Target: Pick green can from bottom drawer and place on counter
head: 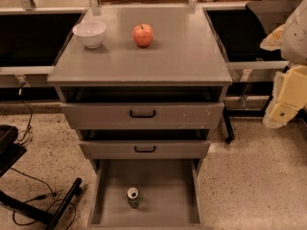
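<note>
The green can (pixel 133 197) stands upright on the floor of the open bottom drawer (pixel 168 205), near its front and left of centre, silver top facing up. The counter (pixel 182 51) is the flat grey top of the drawer cabinet. My gripper (pixel 282 110) hangs at the right edge of the view, to the right of the cabinet above the height of the counter top. It is far from the can and holds nothing that I can see.
A white bowl (pixel 89 33) and a red-orange apple (pixel 143 34) sit at the back of the counter. The two upper drawers (pixel 142 114) with black handles are slightly pulled out. Black stand legs and cables (pixel 43 205) lie on the floor at the left.
</note>
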Tool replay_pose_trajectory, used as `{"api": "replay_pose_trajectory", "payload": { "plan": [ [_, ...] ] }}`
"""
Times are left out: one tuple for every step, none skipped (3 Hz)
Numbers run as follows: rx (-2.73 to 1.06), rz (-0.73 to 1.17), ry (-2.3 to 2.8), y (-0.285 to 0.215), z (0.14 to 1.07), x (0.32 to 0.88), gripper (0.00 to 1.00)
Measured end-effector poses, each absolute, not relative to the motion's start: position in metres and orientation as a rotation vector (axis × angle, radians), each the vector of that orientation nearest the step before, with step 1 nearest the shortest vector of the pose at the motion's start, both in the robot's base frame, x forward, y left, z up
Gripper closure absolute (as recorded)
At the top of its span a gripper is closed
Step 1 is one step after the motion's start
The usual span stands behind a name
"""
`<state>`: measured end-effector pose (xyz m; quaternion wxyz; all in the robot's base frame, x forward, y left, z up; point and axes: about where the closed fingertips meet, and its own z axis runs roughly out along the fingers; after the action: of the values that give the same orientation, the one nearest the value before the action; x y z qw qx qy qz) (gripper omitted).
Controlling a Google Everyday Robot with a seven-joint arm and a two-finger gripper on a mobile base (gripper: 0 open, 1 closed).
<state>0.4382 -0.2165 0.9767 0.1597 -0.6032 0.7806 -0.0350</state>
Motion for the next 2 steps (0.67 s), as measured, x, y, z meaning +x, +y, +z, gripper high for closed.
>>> {"api": "replay_pose_trajectory", "payload": {
  "plan": [
    [-1.724, -0.100, 2.230, -0.2165, 0.9766, 0.4382, 0.00],
    [-1.712, -0.060, 2.211, -0.2149, 0.9698, 0.4380, 0.00]
  ]
}}
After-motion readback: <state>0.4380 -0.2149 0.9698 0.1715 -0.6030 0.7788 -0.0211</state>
